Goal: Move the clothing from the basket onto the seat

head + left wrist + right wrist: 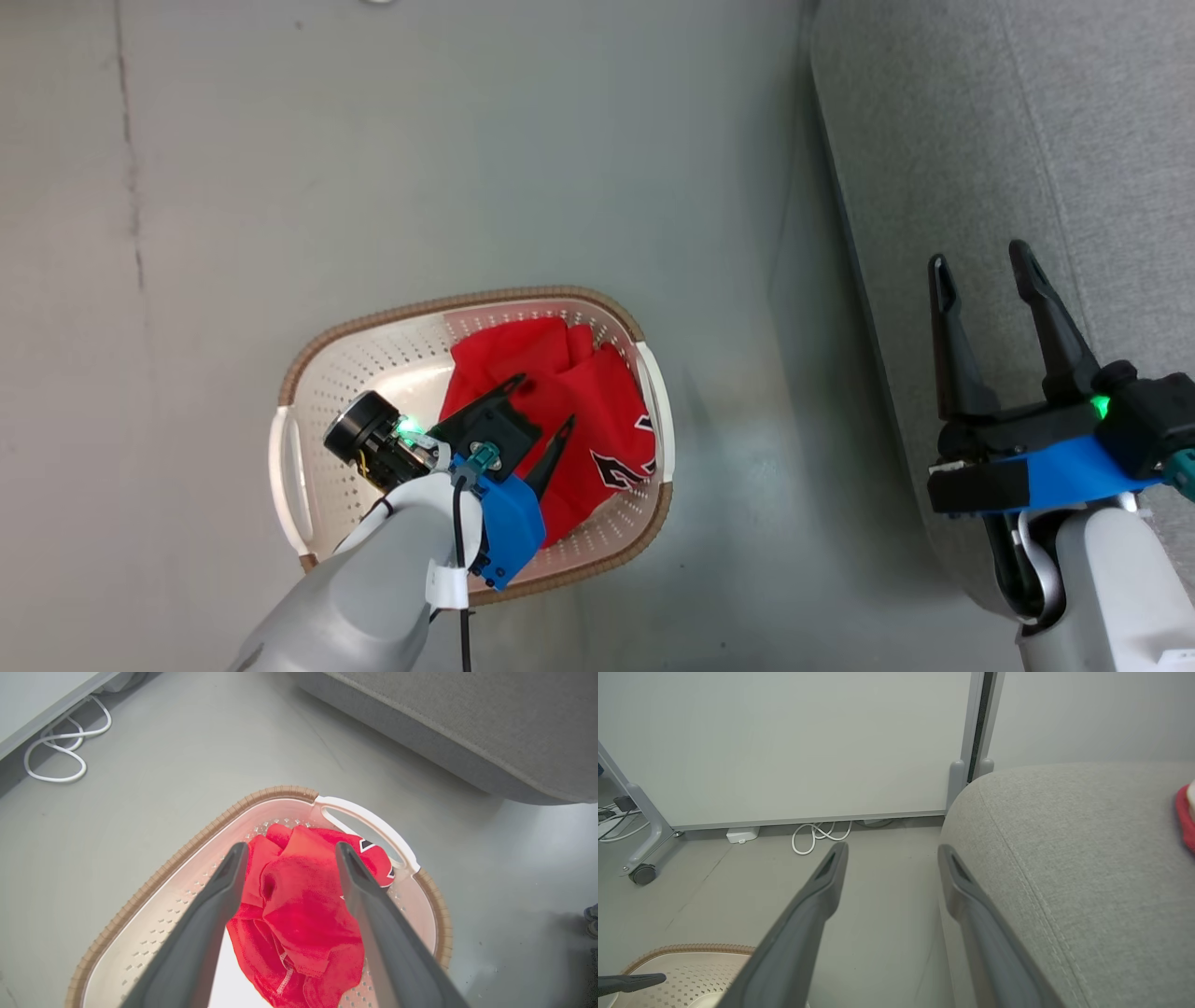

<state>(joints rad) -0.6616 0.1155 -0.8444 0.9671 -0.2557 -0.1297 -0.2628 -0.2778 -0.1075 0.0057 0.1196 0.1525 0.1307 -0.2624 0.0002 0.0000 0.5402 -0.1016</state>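
Grey floor (467, 140), basket (373, 322) holds red clothing (597, 401); my left gripper (290, 847) gapes above it, nothing grasped; right gripper (978, 257) gapes empty by seat (980, 140), 1 red piece (1184, 816) there.

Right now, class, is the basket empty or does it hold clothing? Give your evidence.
Not empty. Crumpled red clothing lies inside the basket, heaped toward one end, with bare perforated bottom beside it.

Items on my left and ahead: grey floor (467, 140), dark seam (132, 187); pale partition panel (808, 742); looped white cable (821, 835); white adapter box (742, 835); black caster (642, 874).
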